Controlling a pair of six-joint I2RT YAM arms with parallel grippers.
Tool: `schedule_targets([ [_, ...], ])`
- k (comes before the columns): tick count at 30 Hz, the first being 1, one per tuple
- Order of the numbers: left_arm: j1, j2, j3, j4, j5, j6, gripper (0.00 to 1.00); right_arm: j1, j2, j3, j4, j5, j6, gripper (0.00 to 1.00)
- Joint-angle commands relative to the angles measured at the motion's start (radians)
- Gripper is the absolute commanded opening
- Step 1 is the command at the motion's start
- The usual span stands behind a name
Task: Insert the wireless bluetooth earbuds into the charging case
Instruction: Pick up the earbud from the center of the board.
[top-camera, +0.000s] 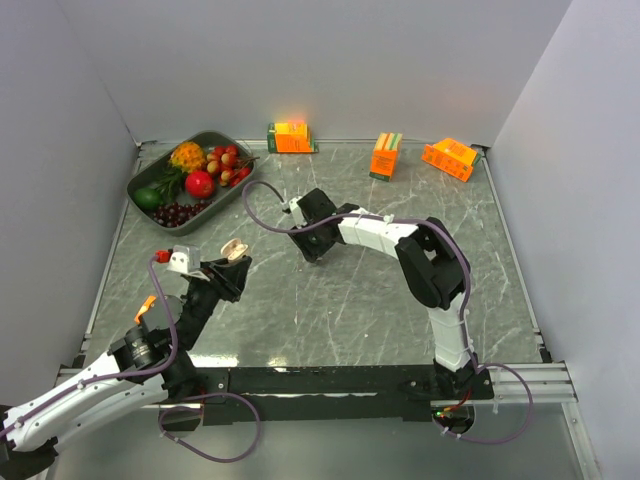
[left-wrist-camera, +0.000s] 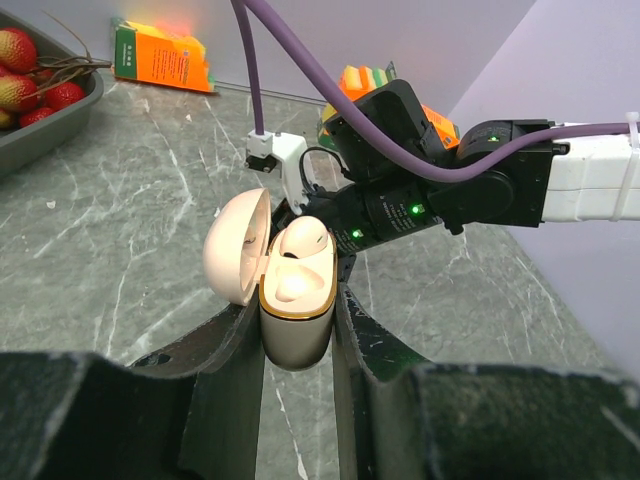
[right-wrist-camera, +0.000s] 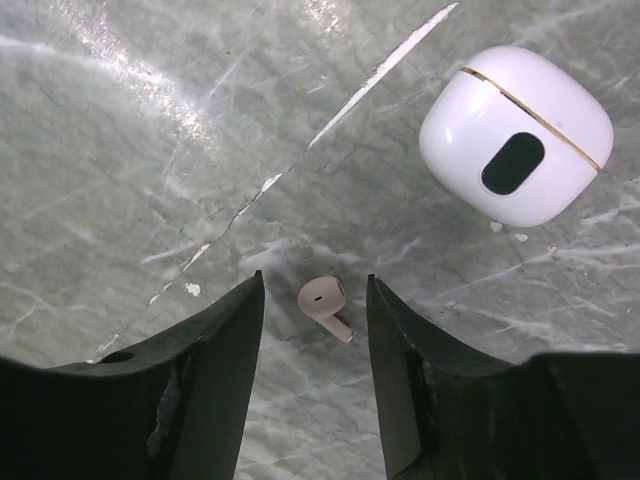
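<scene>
Our left claw (left-wrist-camera: 297, 300) is clamped on the sides of the open beige charging case (left-wrist-camera: 297, 335), with one pale earbud (left-wrist-camera: 303, 238) seated inside. Our right claw (right-wrist-camera: 313, 290), fingers parted and holding nothing, frames a loose stemmed earbud (right-wrist-camera: 322, 298) lying on the table (right-wrist-camera: 150, 150) near the closed white case (right-wrist-camera: 515, 135).

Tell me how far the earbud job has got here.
Done: the left tool grips the charging case, lid open, and one earbud looks seated inside. In hand: the right tool hangs open over a stemmed earbud lying on the table, not gripped yet. Left: pinch it, carry it across and seat it. Whether the case's other pocket is filled is unclear.
</scene>
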Motion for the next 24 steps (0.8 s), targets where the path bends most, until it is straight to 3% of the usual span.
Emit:
schedule_targets([
  [1, -0.008, -0.006, 0.04, 0.017, -0.01, -0.01, 0.01, 0.007, -0.009, 0.017, -0.014, 0.025, 0.066, 0.5],
  [8, -0.008, -0.001, 0.043, 0.017, -0.003, -0.015, 0.01, 0.012, -0.035, -0.02, -0.039, 0.028, 0.211, 0.44],
  [14, -0.011, -0.006, 0.04, 0.017, 0.001, -0.016, 0.01, 0.024, -0.095, -0.075, -0.02, -0.003, 0.424, 0.62],
  [24, -0.011, -0.003, 0.035, 0.02, 0.01, -0.022, 0.01, 0.048, -0.155, -0.113, 0.029, -0.081, 0.56, 0.7],
])
